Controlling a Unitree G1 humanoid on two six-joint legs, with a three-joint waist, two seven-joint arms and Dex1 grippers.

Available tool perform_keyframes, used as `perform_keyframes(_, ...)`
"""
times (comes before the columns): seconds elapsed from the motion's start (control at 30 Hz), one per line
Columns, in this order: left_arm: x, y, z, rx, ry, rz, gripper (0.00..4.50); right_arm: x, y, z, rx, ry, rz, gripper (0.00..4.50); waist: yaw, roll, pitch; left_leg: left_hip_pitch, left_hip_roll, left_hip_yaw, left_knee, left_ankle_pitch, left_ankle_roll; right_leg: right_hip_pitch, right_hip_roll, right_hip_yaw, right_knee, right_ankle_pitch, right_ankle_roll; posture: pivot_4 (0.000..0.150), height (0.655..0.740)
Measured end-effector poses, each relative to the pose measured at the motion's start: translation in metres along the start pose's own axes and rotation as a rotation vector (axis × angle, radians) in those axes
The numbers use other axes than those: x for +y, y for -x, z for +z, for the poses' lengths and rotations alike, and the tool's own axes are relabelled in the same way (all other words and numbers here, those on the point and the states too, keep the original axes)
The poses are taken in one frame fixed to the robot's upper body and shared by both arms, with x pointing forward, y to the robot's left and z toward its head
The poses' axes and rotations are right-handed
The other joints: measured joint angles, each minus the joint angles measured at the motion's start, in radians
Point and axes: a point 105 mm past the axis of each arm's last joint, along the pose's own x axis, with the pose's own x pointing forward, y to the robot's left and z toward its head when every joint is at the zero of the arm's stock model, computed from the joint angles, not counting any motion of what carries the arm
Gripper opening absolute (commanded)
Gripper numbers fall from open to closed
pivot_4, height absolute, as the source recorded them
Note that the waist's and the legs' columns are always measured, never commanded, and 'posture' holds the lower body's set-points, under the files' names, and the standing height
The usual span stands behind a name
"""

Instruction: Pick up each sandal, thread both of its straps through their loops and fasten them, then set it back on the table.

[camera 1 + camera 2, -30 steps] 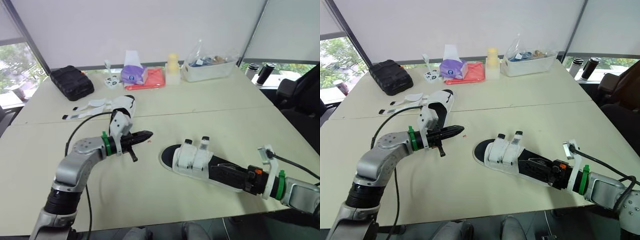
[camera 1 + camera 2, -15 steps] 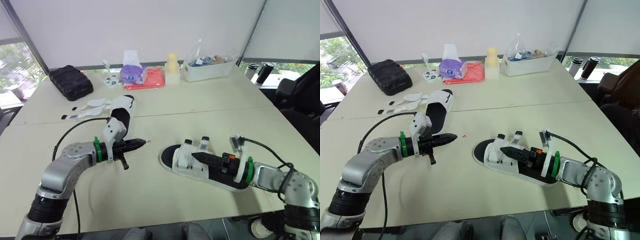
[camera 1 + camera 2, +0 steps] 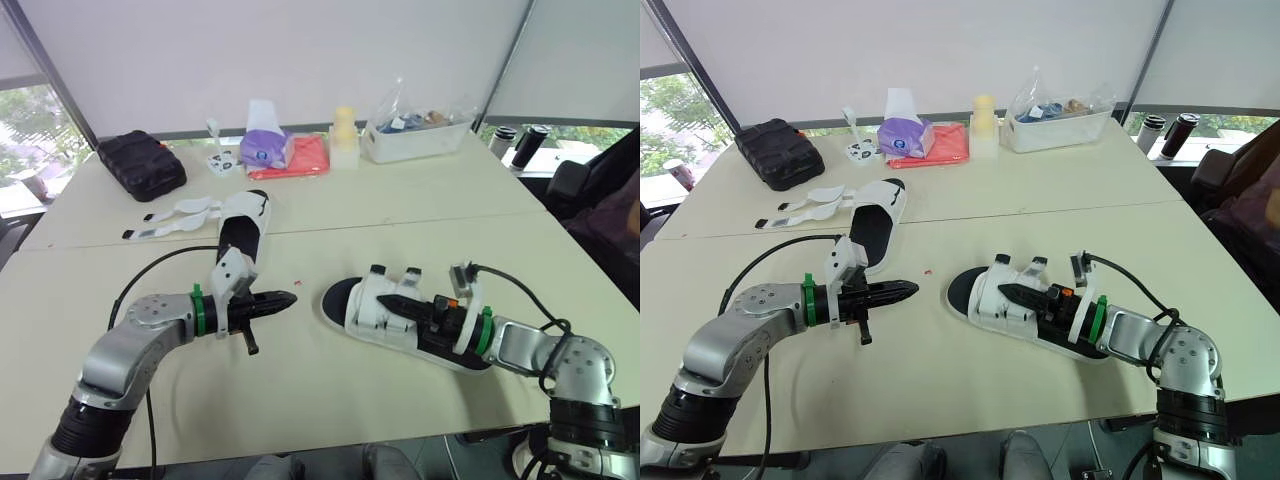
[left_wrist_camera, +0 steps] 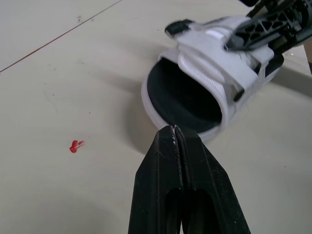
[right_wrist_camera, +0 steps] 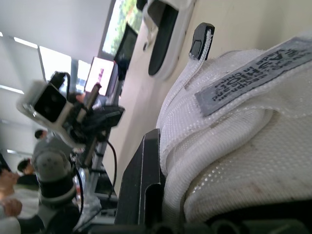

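Near sandal (image 3: 362, 312) just right of tight-together left hand (image 3: 290, 298), right hand (image 3: 384, 299) on its straps (image 4: 204, 68), grip unclear.

black case (image 3: 143, 164), tissue box (image 3: 266, 150), red cloth (image 3: 303, 159) and clear bin (image 3: 415, 138) sit far back.

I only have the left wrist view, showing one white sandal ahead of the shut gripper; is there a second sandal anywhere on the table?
Observer: Yes, a second sandal lies farther back on the table, beyond the left gripper.
Operator: Are its straps fastened?
Observer: No, its straps lie open, flat on the table toward the robot's left.
Operator: Where does the right arm come in?
Observer: The right gripper reaches along the near sandal from its heel end.
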Motion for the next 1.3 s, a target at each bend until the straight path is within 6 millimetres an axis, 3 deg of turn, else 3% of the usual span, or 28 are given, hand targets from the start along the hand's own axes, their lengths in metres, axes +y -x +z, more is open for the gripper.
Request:
perform_keyframes(0.07, 0.001, -0.003, 0.004, -0.02, 0.001, 0.003, 0.0, -0.001, -0.008, 0.042, -0.198, 0.007, -0.05, 0.04, -0.014, 0.002, 0.001, 0.0, 0.0, 0.001, 0.0, 0.001, -0.002, 0.0, 0.0, 0.001, 0.0, 0.002, 0.0, 0.15, 0.74)
perform_keyframes(0.1, 0.0, -0.007, 0.01, -0.042, -0.005, -0.005, 0.0, -0.001, -0.007, 0.078, -0.359, 0.001, -0.095, 0.04, -0.016, 0.003, 0.002, -0.001, -0.001, 0.001, 0.0, 0.002, -0.003, -0.001, 0.0, 0.001, 0.0, 0.004, 0.001, 0.15, 0.74)
perform_keyframes(0.17, 0.0, -0.009, 0.016, -0.062, -0.013, -0.01, 0.0, 0.002, 0.008, 0.129, -0.588, -0.018, -0.157, 0.04, -0.015, 0.003, 0.002, 0.0, 0.0, -0.001, -0.001, 0.002, -0.004, 0.0, 0.001, 0.0, 0.0, 0.004, 0.0, 0.15, 0.74)
perform_keyframes(0.23, 0.002, -0.011, 0.015, -0.066, 0.0, -0.004, 0.0, -0.004, 0.018, 0.159, -0.729, -0.065, -0.218, 0.04, -0.016, 0.003, 0.002, 0.0, 0.001, -0.001, -0.002, 0.005, -0.008, -0.001, 0.002, 0.0, 0.0, 0.003, 0.0, 0.15, 0.74)
perform_keyframes(0.3, 0.004, -0.017, 0.013, -0.064, 0.005, -0.008, 0.0, -0.022, 0.019, 0.174, -0.804, -0.127, -0.293, 0.04, -0.022, 0.003, 0.002, -0.001, 0.001, 0.001, -0.002, 0.005, -0.008, -0.002, 0.002, 0.001, -0.001, 0.003, 0.0, 0.15, 0.74)
perform_keyframes(0.47, 0.007, -0.026, 0.015, -0.079, -0.004, 0.002, 0.0, -0.07, 0.001, 0.179, -0.864, -0.243, -0.475, 0.04, -0.047, 0.005, 0.003, -0.001, 0.001, 0.003, -0.002, 0.005, -0.008, -0.003, 0.002, 0.003, -0.001, 0.003, 0.0, 0.15, 0.74)
perform_keyframes(0.6, 0.009, -0.03, 0.012, -0.075, -0.012, 0.014, 0.0, -0.083, -0.009, 0.186, -0.926, -0.256, -0.534, 0.04, -0.052, 0.008, 0.005, -0.001, 0.001, 0.004, -0.003, 0.005, -0.008, -0.004, 0.002, 0.003, -0.001, 0.003, 0.0, 0.15, 0.74)
perform_keyframes(0.63, 0.01, -0.031, 0.011, -0.076, -0.009, 0.02, 0.0, -0.085, -0.01, 0.188, -0.946, -0.255, -0.546, 0.98, -0.053, 0.008, 0.005, -0.001, 0.001, 0.003, -0.003, 0.005, -0.008, -0.003, 0.002, 0.003, -0.001, 0.003, 0.0, 0.15, 0.74)
perform_keyframes(0.7, 0.01, -0.033, 0.01, -0.08, -0.012, 0.029, 0.0, -0.089, -0.011, 0.189, -0.975, -0.258, -0.569, 1.82, -0.051, 0.008, 0.005, -0.001, 0.001, 0.003, -0.003, 0.005, -0.008, -0.003, 0.002, 0.003, -0.001, 0.003, 0.0, 0.15, 0.74)
perform_keyframes(0.87, 0.011, -0.034, 0.01, -0.084, -0.011, 0.044, 0.0, -0.098, -0.009, 0.184, -0.985, -0.241, -0.61, 4.47, -0.047, 0.008, 0.004, -0.001, 0.001, 0.003, -0.002, 0.005, -0.008, -0.003, 0.001, 0.003, -0.001, 0.003, 0.0, 0.15, 0.74)
perform_keyframes(1.13, 0.011, -0.032, 0.005, -0.075, 0.001, 0.052, 0.0, -0.099, 0.0, 0.174, -0.937, -0.14, -0.648, 4.47, -0.046, 0.008, 0.004, -0.001, 0.001, 0.002, -0.002, 0.005, -0.008, -0.003, 0.002, 0.003, 0.0, 0.003, 0.0, 0.15, 0.74)
perform_keyframes(1.2, 0.011, -0.031, 0.003, -0.069, 0.004, 0.056, 0.0, -0.095, 0.008, 0.164, -0.925, -0.096, -0.662, 4.47, -0.045, 0.009, 0.004, -0.002, 0.001, 0.001, -0.002, 0.005, -0.008, -0.003, 0.002, 0.003, 0.0, 0.003, 0.0, 0.15, 0.74)
perform_keyframes(1.3, 0.014, -0.026, -0.002, -0.054, 0.009, 0.077, 0.0, -0.082, 0.029, 0.131, -0.889, -0.042, -0.698, 4.47, -0.041, 0.01, 0.004, -0.003, 0.0, 0.001, -0.002, 0.005, -0.008, -0.004, 0.001, 0.003, 0.0, 0.003, 0.0, 0.15, 0.74)
